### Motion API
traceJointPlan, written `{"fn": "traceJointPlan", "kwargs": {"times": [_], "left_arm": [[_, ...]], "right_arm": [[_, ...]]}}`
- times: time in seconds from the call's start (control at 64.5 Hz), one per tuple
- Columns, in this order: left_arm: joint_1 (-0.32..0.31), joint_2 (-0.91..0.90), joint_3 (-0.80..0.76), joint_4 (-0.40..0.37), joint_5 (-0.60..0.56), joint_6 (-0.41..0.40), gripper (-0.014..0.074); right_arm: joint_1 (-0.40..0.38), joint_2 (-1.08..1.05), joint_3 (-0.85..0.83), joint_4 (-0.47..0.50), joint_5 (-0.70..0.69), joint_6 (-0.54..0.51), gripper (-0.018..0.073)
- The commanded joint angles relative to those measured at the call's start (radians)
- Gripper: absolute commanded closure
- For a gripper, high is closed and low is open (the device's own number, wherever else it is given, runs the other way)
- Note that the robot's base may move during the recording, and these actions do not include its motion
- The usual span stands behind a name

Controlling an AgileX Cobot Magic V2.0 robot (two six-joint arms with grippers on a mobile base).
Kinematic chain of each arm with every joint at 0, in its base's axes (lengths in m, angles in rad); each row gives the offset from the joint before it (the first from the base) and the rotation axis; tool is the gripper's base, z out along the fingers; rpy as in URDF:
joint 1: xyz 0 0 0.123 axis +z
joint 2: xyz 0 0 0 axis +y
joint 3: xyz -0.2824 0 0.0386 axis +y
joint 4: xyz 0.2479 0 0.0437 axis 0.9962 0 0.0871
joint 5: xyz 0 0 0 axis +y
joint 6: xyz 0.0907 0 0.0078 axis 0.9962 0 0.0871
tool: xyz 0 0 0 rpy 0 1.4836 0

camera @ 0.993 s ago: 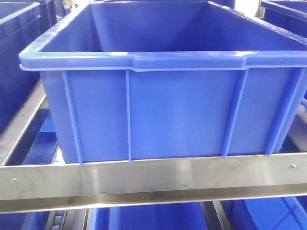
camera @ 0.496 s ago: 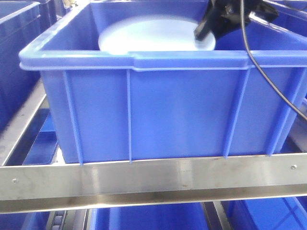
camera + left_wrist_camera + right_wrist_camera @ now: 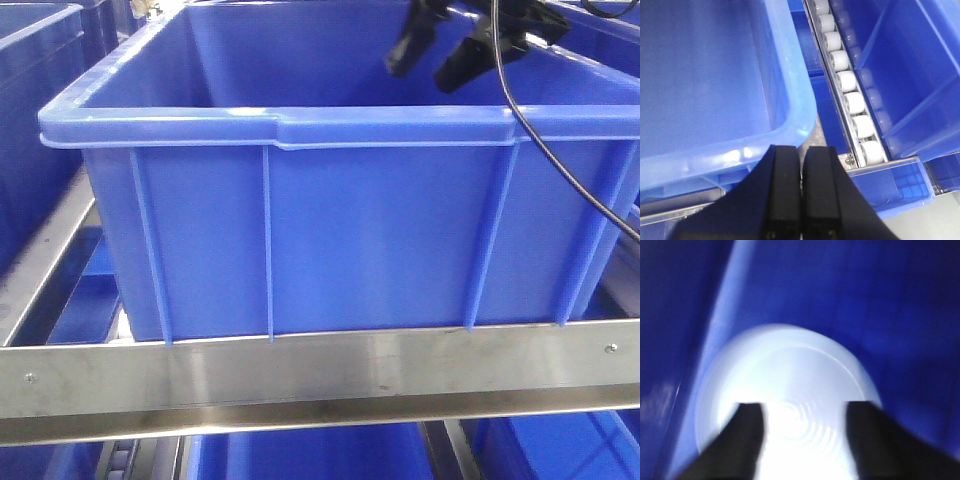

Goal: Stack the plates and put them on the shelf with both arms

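A pale bluish-white plate (image 3: 790, 365) with concentric rings lies flat on the floor of the blue crate (image 3: 320, 230). The right wrist view is blurred, and I cannot tell whether a second plate lies under it. My right gripper (image 3: 805, 407) hangs open above the plate, touching nothing. In the front view the right gripper (image 3: 420, 75) is over the crate's far right part, and the crate wall hides the plates. The crate stands on the steel shelf (image 3: 320, 365). My left gripper (image 3: 801, 150) is shut and empty, just outside a crate's corner rim (image 3: 790, 125).
More blue crates stand left (image 3: 30, 120), right (image 3: 600, 30) and below (image 3: 300, 455) on the shelf. A black cable (image 3: 560, 160) runs down from the right arm over the crate's right rim. A track of white rollers (image 3: 850, 85) lies between crates beside the left gripper.
One second ago the crate showed no arm. Half a second ago the right gripper held the plate above the crate; now it is open and the plate lies low inside.
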Motion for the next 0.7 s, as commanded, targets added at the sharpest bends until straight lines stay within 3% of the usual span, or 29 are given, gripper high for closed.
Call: {"fn": "traceJointPlan", "kwargs": {"times": [0.0, 0.124, 0.248, 0.512, 0.683], "left_arm": [[0.002, 0.001, -0.028, -0.014, -0.069, -0.006, 0.0511], [0.002, 0.001, -0.028, -0.014, -0.069, -0.006, 0.0511], [0.002, 0.001, -0.028, -0.014, -0.069, -0.006, 0.0511], [0.002, 0.001, -0.028, -0.014, -0.069, -0.006, 0.0511], [0.002, 0.001, -0.028, -0.014, -0.069, -0.006, 0.0511]], "right_arm": [[-0.005, -0.043, -0.053, 0.018, 0.000, 0.004, -0.0047], [-0.005, -0.078, -0.066, 0.013, 0.008, -0.027, -0.0008], [-0.005, -0.149, -0.066, -0.013, 0.017, -0.051, 0.0108], [-0.005, -0.394, 0.094, -0.070, -0.085, -0.051, 0.0512], [-0.005, -0.605, 0.335, -0.073, -0.231, -0.061, 0.0503]]}}
